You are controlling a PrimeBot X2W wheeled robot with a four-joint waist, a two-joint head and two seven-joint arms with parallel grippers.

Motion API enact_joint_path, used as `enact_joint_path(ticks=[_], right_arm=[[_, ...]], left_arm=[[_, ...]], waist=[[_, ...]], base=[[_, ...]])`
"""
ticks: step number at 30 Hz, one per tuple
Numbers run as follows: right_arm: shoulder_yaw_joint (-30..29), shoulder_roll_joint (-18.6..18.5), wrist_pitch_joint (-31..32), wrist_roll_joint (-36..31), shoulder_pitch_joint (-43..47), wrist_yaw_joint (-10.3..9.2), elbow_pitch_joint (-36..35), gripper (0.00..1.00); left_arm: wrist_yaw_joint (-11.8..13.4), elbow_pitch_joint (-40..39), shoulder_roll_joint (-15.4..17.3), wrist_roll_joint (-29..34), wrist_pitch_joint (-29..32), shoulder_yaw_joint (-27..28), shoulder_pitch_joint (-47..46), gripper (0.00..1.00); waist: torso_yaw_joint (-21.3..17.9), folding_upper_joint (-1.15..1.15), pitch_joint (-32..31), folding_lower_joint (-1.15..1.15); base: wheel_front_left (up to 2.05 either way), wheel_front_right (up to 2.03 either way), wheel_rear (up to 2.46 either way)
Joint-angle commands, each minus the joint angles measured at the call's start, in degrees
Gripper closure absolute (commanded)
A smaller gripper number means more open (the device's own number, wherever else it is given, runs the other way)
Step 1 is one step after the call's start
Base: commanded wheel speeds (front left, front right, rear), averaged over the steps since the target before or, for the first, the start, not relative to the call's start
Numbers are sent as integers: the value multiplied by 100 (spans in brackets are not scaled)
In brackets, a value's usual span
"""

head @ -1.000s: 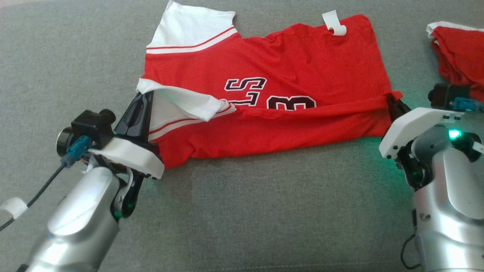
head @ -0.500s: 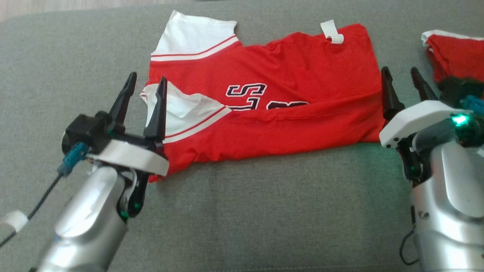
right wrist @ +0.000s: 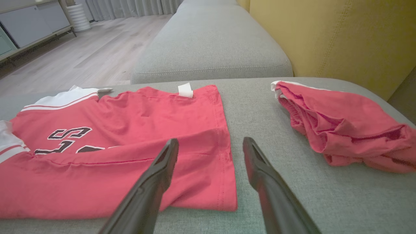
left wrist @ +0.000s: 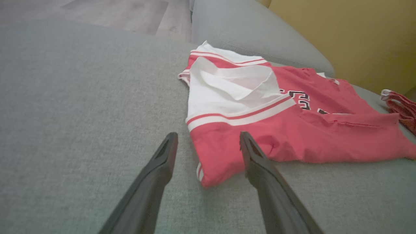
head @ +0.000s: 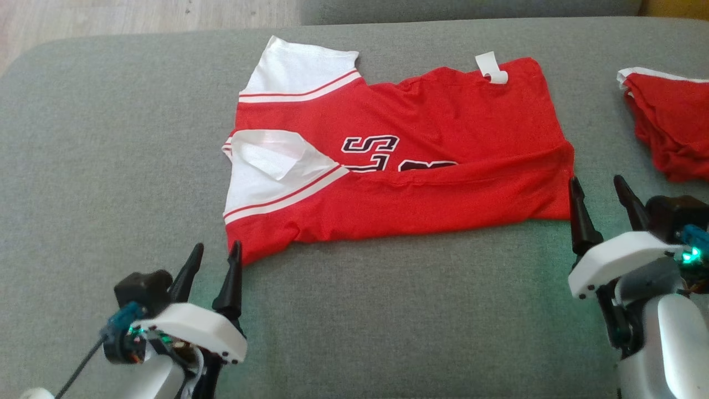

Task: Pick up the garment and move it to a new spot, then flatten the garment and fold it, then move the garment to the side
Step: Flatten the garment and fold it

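1. Jersey, red, lies spread across the middle of the grey sofa cushion, with its length running left to right in the head view.
2. Its near long edge is turned up over the front. The lengthwise fold covers the lower part of the dark lettering.
3. The far white sleeve lies flat at the far left corner. The near white sleeve is doubled onto the front and rumpled, with its red stripes showing.
4. A white label sticks up from the far edge, towards the right end.
5. The left claw is spread wide and pinches nothing. It sits just beside the jersey's near left corner, and in the left wrist view that corner lies between its two fingers.
6. The right claw is also spread and empty, just beside the jersey's near right corner. In the right wrist view one finger crosses the hem and the other lies over bare cushion.
7. A second red garment with a white edge lies crumpled at the right of the cushion, apart from the jersey.
8. Beyond are another grey cushion, a yellow backrest and a pale wooden floor.
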Motion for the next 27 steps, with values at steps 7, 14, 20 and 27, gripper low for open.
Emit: enact_joint_path(ticks=[7, 14, 20, 27], right_arm=[[220, -27, 215, 96, -30, 39, -512, 0], [248, -27, 403, 26, -258, 39, -321, 0], [164, -27, 559, 4, -502, 39, 139, 0], [-73, -27, 653, 79, -819, 39, 905, 0]], left_arm=[[235, -31, -71, -605, 509, 477, -195, 0], [233, 89, -204, -875, 847, 472, -299, 0], [197, 162, -265, -982, 914, 485, -361, 89], [150, 60, -312, -914, 680, 526, -492, 100]], waist=[[-114, 0, 187, 1], [-211, 0, 373, 1], [-204, 0, 460, 1], [-117, 0, 529, 1]], base=[[0, 0, 0], [0, 0, 0], [0, 0, 0], [0, 0, 0]])
